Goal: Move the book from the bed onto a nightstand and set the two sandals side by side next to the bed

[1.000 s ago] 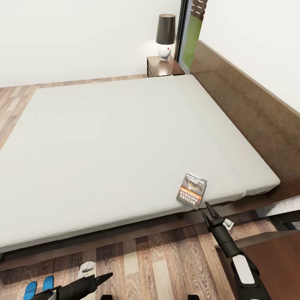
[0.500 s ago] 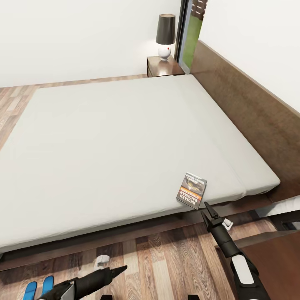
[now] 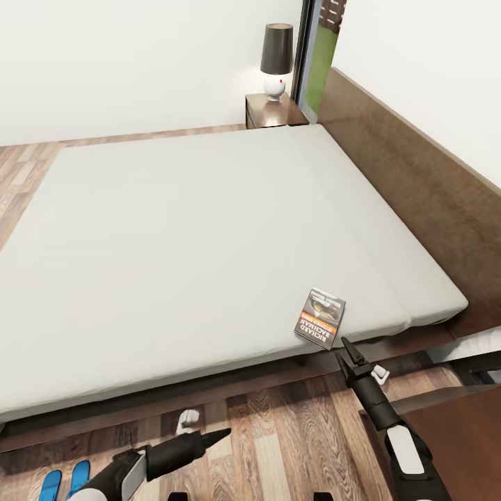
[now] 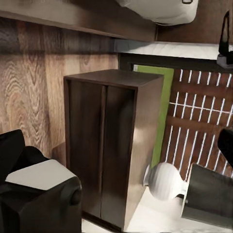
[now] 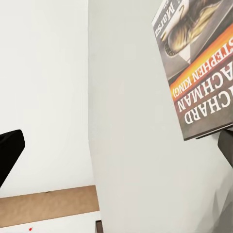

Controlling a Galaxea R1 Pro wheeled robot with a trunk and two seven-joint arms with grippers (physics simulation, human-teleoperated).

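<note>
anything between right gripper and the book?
Nothing stands between them. In the head view the right gripper sits just below the book, with a strip of bare mattress edge and the bed frame in the gap.

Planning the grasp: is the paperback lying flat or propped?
Flat: the dark orange-banded paperback lies cover-up on the off-white mattress.

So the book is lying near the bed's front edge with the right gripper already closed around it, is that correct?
Not quite. The book does lie near the front edge of the bed, but in the head view the right gripper sits just short of it, apart from the cover and not closed around it.
</note>
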